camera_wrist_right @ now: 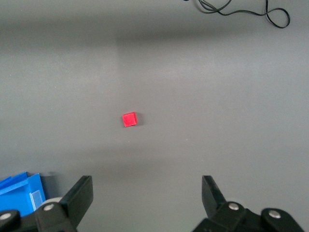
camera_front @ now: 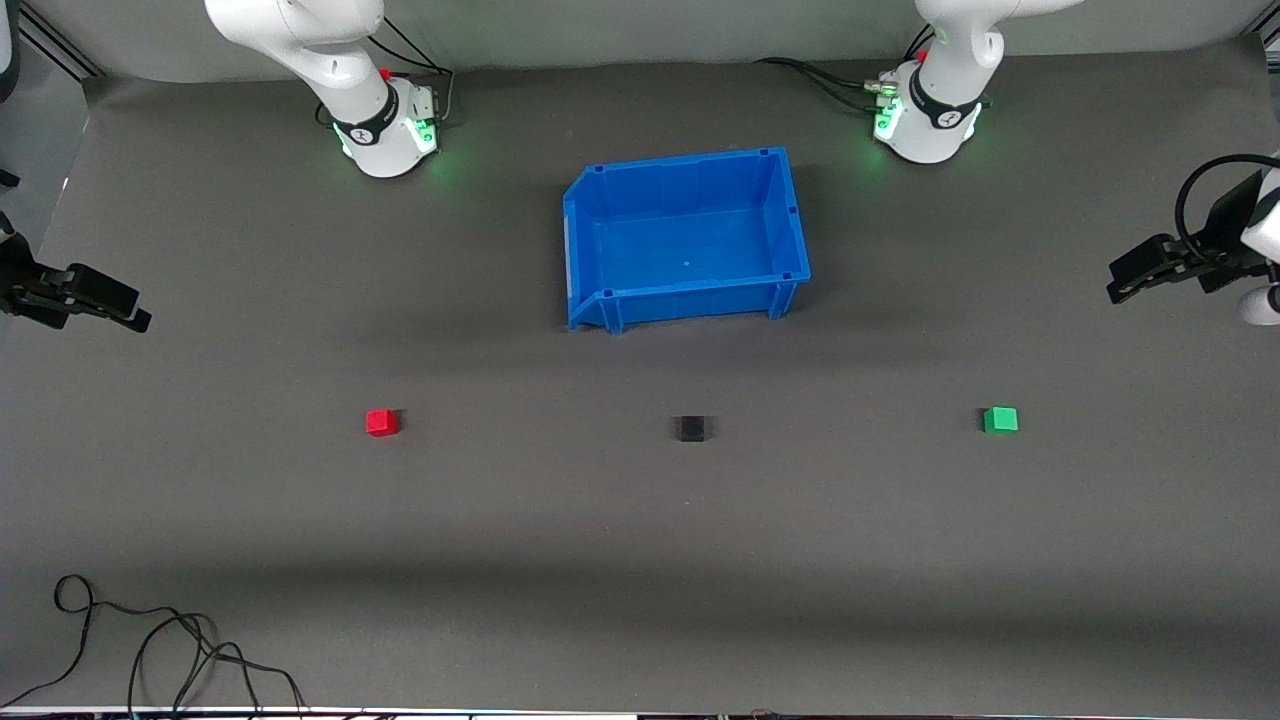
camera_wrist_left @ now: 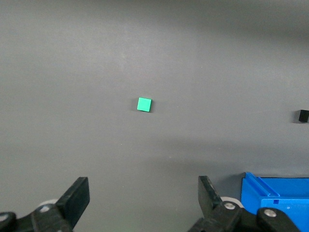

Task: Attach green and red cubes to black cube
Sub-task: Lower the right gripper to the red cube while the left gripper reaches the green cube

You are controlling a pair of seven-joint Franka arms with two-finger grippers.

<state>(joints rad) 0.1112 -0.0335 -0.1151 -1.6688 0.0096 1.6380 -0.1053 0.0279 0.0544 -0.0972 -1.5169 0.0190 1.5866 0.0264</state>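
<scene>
Three tiny cubes lie in a row on the grey mat. The black cube (camera_front: 692, 429) (camera_wrist_left: 303, 115) sits in the middle. The red cube (camera_front: 381, 422) (camera_wrist_right: 129, 119) lies toward the right arm's end, the green cube (camera_front: 1000, 420) (camera_wrist_left: 144, 104) toward the left arm's end. My left gripper (camera_front: 1125, 285) (camera_wrist_left: 143, 198) hangs open and empty, high over the mat's edge at its own end. My right gripper (camera_front: 135, 312) (camera_wrist_right: 146, 195) is open and empty too, up over the mat's edge at the other end. Both are well apart from the cubes.
A blue bin (camera_front: 790, 225) (camera_wrist_left: 270, 193) (camera_wrist_right: 19, 191) stands empty between the arms' bases, farther from the front camera than the black cube. A loose black cable (camera_front: 150, 640) (camera_wrist_right: 241, 12) lies near the front edge at the right arm's end.
</scene>
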